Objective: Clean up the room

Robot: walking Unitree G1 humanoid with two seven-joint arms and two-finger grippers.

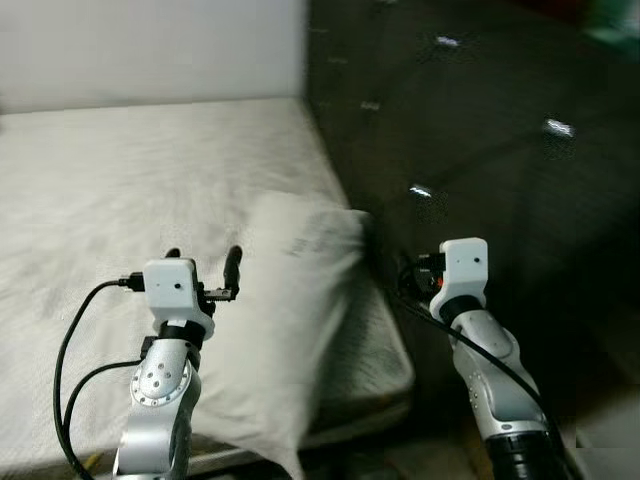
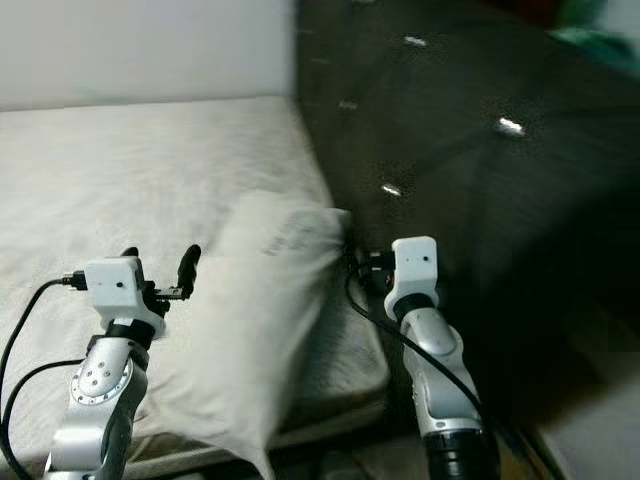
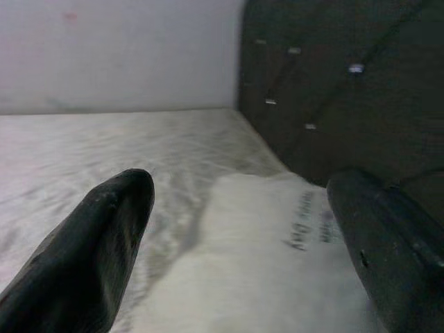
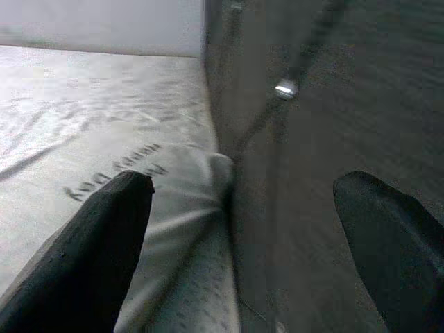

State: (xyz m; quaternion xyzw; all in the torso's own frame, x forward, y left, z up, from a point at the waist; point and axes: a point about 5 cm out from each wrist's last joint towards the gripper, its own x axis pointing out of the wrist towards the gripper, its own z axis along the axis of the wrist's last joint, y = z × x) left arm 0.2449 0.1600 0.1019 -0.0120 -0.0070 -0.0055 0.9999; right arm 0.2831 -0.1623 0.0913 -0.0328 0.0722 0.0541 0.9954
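Observation:
A white pillow [image 1: 290, 320] with printed lettering lies along the right side of the white bed [image 1: 110, 180], its far corner against the dark tufted headboard [image 1: 480, 130]. My left gripper [image 1: 203, 255] hovers open over the mattress just left of the pillow, nothing between its fingers; in the left wrist view the pillow [image 3: 277, 263] lies just ahead of the fingertips. My right gripper [image 4: 243, 184] is open beside the pillow's far right corner [image 4: 187, 173], at the seam between mattress and headboard, and holds nothing.
A pale wall [image 1: 150, 50] rises behind the bed. The mattress's near edge [image 1: 380, 395] drops off below the pillow. Light floor [image 1: 610, 435] shows at the lower right. Something green [image 1: 615, 20] is blurred at the top right.

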